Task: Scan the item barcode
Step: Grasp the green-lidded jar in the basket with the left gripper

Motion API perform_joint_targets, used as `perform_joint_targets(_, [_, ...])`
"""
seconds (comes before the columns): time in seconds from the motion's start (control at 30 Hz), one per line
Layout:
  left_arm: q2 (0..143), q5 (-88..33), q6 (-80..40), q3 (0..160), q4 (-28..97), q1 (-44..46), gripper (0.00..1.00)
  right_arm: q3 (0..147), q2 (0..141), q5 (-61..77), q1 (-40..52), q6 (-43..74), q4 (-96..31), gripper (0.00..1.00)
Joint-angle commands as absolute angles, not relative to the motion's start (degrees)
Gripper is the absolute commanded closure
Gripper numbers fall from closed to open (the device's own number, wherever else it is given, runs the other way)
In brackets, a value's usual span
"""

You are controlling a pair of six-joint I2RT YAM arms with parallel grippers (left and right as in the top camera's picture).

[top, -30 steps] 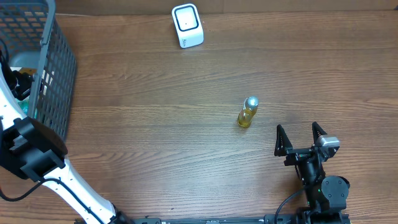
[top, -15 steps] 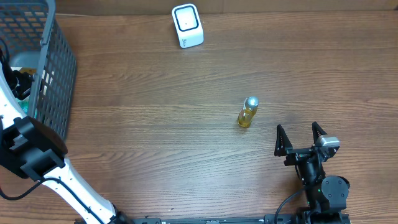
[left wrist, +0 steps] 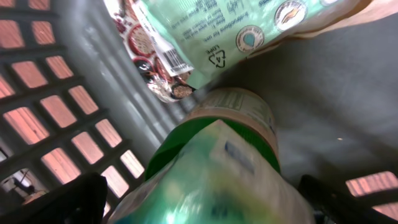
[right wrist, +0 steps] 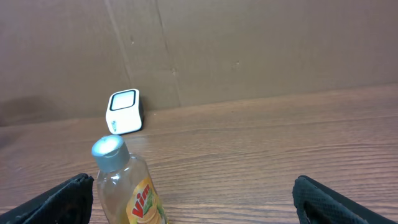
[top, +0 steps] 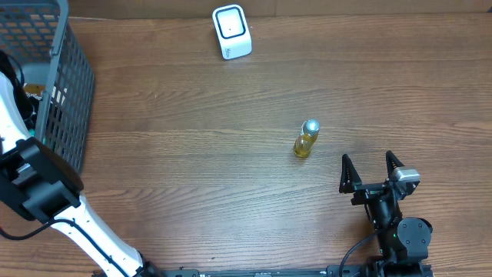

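Observation:
My left gripper point(left wrist: 205, 202) is down inside the grey basket point(top: 73, 92), open wide, with a blurred green-and-white item point(left wrist: 230, 143) lying between its dark fingers point(left wrist: 74, 199); I see no contact with either one. Above it lies a light green packet point(left wrist: 205, 37) showing a barcode. A small yellow Vim bottle point(top: 306, 139) with a silver cap stands upright mid-table. My right gripper point(top: 371, 173) stands open just right of and in front of that bottle point(right wrist: 127, 186). The white scanner point(top: 231, 31) sits at the table's far edge.
The basket's mesh wall point(left wrist: 37, 106) closes in on the left gripper's right side. The left arm's white link point(top: 84, 223) crosses the table's front left corner. A brown cardboard wall point(right wrist: 249, 50) rises behind the scanner point(right wrist: 123, 111).
The left arm has shifted slightly inside the basket. The right arm and the bottle have not moved.

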State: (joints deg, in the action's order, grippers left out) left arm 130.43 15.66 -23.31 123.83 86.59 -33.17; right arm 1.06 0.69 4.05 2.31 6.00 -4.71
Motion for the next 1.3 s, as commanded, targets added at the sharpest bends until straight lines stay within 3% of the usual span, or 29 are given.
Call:
perform_joint_targets(0.0, [130.85,15.62,-21.74,121.47,85.08,-33.87,0.00,0.47,0.60,3.53,2.61,6.15,-4.47,0.00])
perform_joint_targets(0.43, [130.85,15.38,-21.80,114.52,77.58,-33.85,0.00,0.47,0.60,3.55,2.61,6.15,-4.49,0.00])
perform_joint_targets(0.63, [130.82,15.42,-21.80,114.48,77.54,-33.85,0.23,0.47,0.60,3.55,2.61,6.15,-4.49,0.00])
perform_joint_targets(0.87, [130.47,15.31,-21.89,115.35,77.89,-33.87,0.33,0.47,0.60,3.55,2.61,6.15,-4.49,0.00])
perform_joint_targets(1.27, [128.27,8.51,-21.82,133.51,86.19,-33.87,0.32,0.47,0.60,3.55,2.61,6.15,-4.49,0.00])
